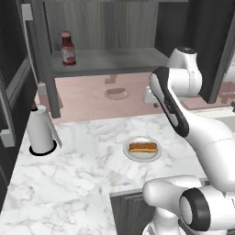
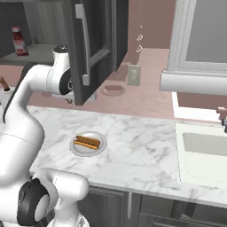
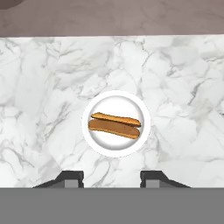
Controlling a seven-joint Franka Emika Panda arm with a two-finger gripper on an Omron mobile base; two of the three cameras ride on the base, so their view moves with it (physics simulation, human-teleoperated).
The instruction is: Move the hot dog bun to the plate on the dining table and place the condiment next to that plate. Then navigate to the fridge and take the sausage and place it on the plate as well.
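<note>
A tan hot dog bun lies on a small white dish on the marble counter; they also show as the bun and the bun. My gripper hangs high above the counter and looks straight down. Its fingertips are apart with nothing between them, just on the near side of the dish. The condiment is a red bottle standing on the shelf of the open cabinet, again visible as the bottle. The dining table and its plate, the fridge and the sausage are out of view.
A white upright cylinder on a dark base stands at the counter's left. An open dark cabinet door hangs in front of my forearm. A sink lies to the right. A wall outlet sits on the pink backsplash.
</note>
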